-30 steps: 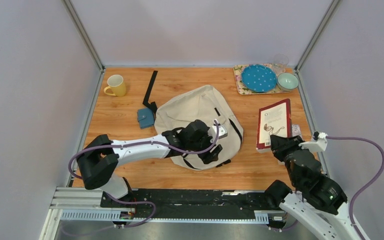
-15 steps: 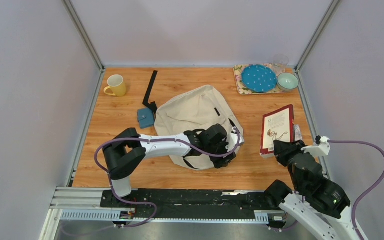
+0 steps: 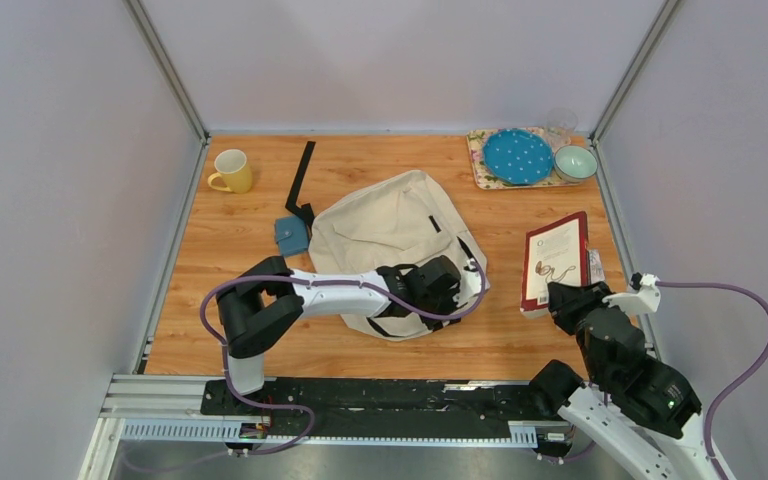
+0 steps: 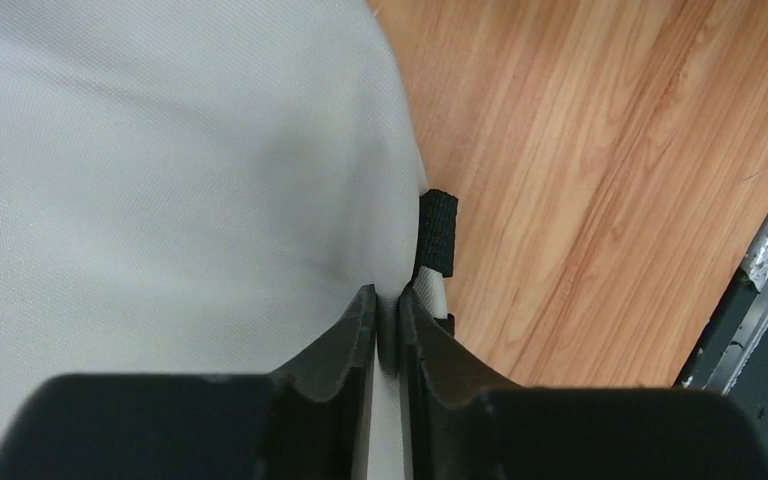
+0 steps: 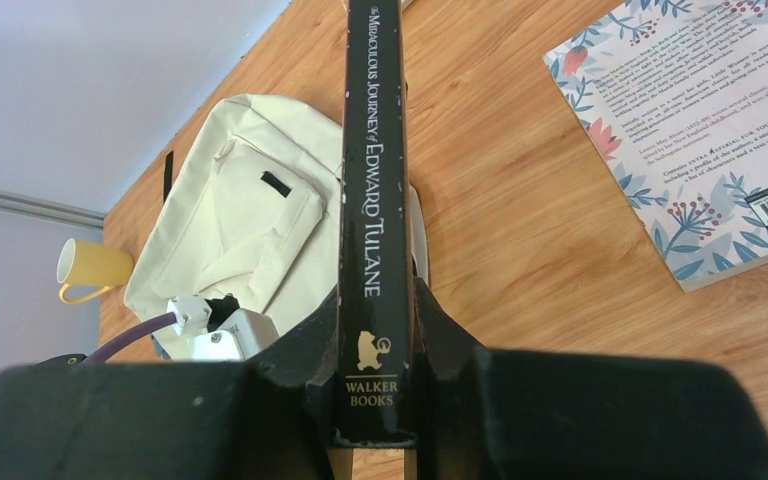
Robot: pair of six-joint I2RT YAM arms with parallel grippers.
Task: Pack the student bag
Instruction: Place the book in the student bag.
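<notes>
The student bag (image 3: 390, 235), a cream fabric backpack with black straps, lies flat in the middle of the table. My left gripper (image 3: 457, 288) is at the bag's near right edge. In the left wrist view my left gripper (image 4: 388, 300) is shut on a fold of the bag's cream fabric (image 4: 180, 170), next to a black strap end (image 4: 439, 230). My right gripper (image 3: 566, 298) holds a red-covered book (image 3: 556, 258) raised off the table to the right of the bag. The right wrist view shows my right gripper (image 5: 377, 295) clamped on the book's black spine (image 5: 371, 150).
A floral-covered booklet (image 5: 700, 150) lies on the table beside the held book. A yellow mug (image 3: 231, 170), a black strap (image 3: 302, 178) and a blue pouch (image 3: 290, 235) lie at the back left. A tray (image 3: 480, 165) holds a blue plate (image 3: 517, 157) and bowl (image 3: 575, 162).
My left gripper moved down at the bag's near right edge and closed on the fabric. My right gripper lowered the book slightly.
</notes>
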